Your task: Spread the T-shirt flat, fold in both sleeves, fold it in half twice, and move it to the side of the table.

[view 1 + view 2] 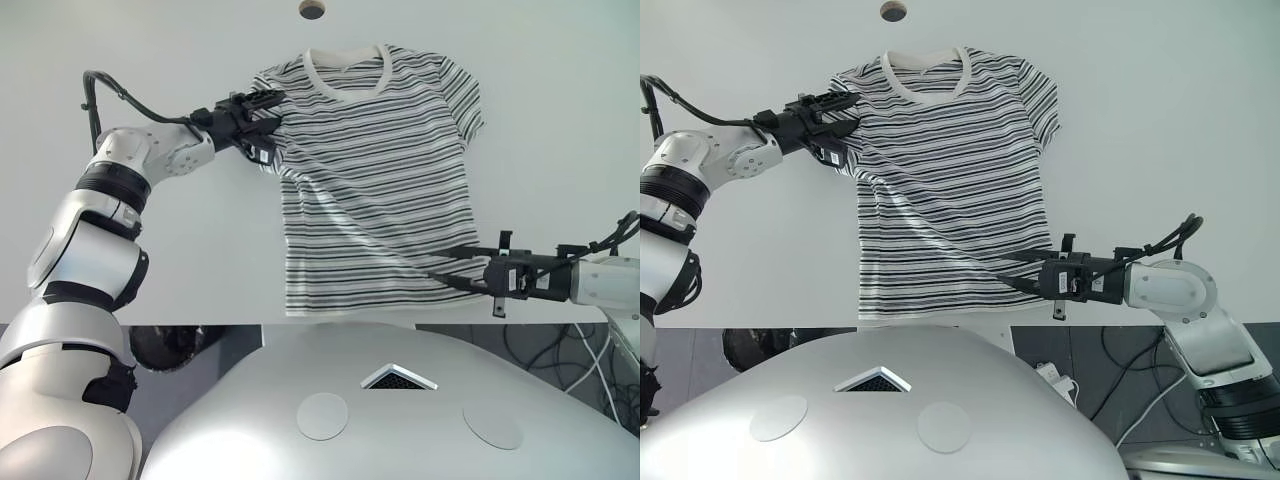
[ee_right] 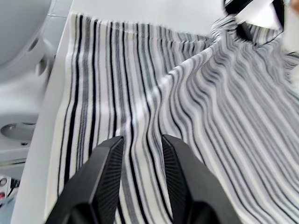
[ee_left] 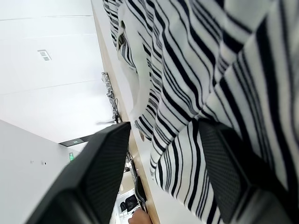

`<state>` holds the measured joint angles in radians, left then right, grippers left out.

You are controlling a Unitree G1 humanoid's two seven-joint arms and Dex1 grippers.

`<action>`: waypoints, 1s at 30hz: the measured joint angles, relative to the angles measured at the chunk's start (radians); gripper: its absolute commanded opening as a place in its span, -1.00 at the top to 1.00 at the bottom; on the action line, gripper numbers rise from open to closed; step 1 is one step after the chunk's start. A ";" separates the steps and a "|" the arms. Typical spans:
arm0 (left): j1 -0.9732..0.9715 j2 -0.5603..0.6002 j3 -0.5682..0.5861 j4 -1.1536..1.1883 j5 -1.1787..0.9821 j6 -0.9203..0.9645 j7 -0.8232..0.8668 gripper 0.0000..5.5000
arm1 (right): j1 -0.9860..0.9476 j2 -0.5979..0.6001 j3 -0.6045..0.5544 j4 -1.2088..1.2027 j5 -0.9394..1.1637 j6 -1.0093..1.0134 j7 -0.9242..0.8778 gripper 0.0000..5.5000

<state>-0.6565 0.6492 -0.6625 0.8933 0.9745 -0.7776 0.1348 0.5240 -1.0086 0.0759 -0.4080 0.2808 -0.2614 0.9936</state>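
A black-and-white striped T-shirt [image 1: 370,170] lies spread on the white table [image 1: 560,130], collar at the far side and hem near the front edge. My left gripper [image 1: 268,110] is at the shirt's left sleeve; in the left wrist view its fingers [image 3: 93,182] stand wide apart with striped cloth between and over them. My right gripper [image 1: 442,266] lies over the lower right corner of the shirt, by the hem, with its two fingers [image 2: 105,182] a little apart and flat cloth showing in the gap. A raised crease [image 2: 187,65] runs across the shirt from the right gripper toward the left one.
A round hole [image 1: 312,9] sits in the table at the far edge, behind the collar. The table's front edge [image 1: 200,322] runs just below the hem. Cables [image 1: 540,345] hang under the table on the right. Bare tabletop lies on both sides of the shirt.
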 measured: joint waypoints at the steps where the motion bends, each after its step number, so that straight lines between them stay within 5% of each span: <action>1: 0.002 0.000 0.008 -0.003 -0.025 -0.011 -0.004 0.02 | 0.002 0.002 -0.011 -0.006 0.013 0.004 0.001 0.45; 8: 0.175 0.161 0.194 -0.486 -0.462 -0.125 -0.180 0.02 | -0.054 0.054 -0.072 0.050 0.027 0.010 -0.018 0.45; 13: 0.558 0.328 0.123 -1.045 -0.859 0.002 -0.451 0.02 | -0.373 0.243 0.009 0.239 -0.086 0.065 -0.139 0.45; 17: 0.727 0.303 0.038 -1.031 -0.752 0.063 -0.571 0.02 | -0.509 0.341 0.055 0.375 -0.141 0.077 -0.175 0.45; 24: 0.733 0.235 0.063 -0.901 -0.577 -0.011 -0.537 0.02 | -0.632 0.393 0.126 0.679 -0.367 -0.046 -0.274 0.45; 30: 0.818 0.293 0.068 -0.975 -0.752 0.070 -0.692 0.02 | -0.714 0.400 0.169 0.873 -0.454 -0.170 -0.330 0.45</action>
<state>0.1613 0.9419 -0.5950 -0.0817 0.2224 -0.7078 -0.5569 -0.1900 -0.6088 0.2452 0.4654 -0.1730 -0.4310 0.6640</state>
